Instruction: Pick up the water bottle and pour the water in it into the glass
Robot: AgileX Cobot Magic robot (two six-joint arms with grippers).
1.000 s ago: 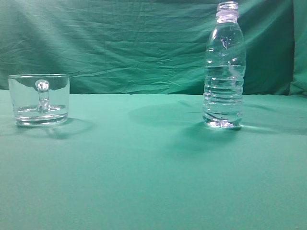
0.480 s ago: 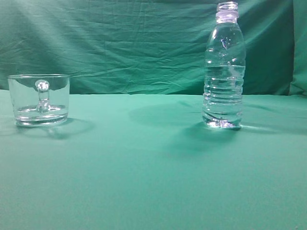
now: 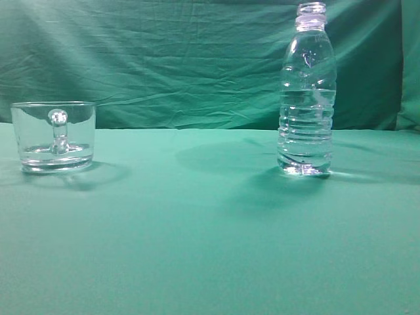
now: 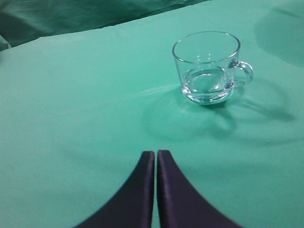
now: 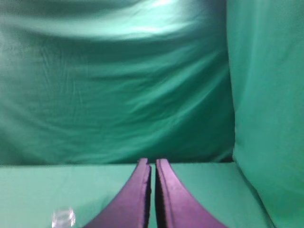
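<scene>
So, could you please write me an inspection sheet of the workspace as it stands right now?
Surface: green cloth over the table, smooth, shadows only.
Water bottle: upright on the right of the exterior view, uncapped, untouched.
Water: clear, inside the bottle; level hard to read.
Glass: upright on the left, well apart from the bottle, looks empty.
Clutter: nothing seen.
Left gripper: fingers together, holding nothing, short of the glass.
Right gripper: fingers together, holding nothing; a clear rim, probably the bottle mouth, shows at the lower left of its view.
Cables: nothing seen.
Surroundings: wrinkled green backdrop.
</scene>
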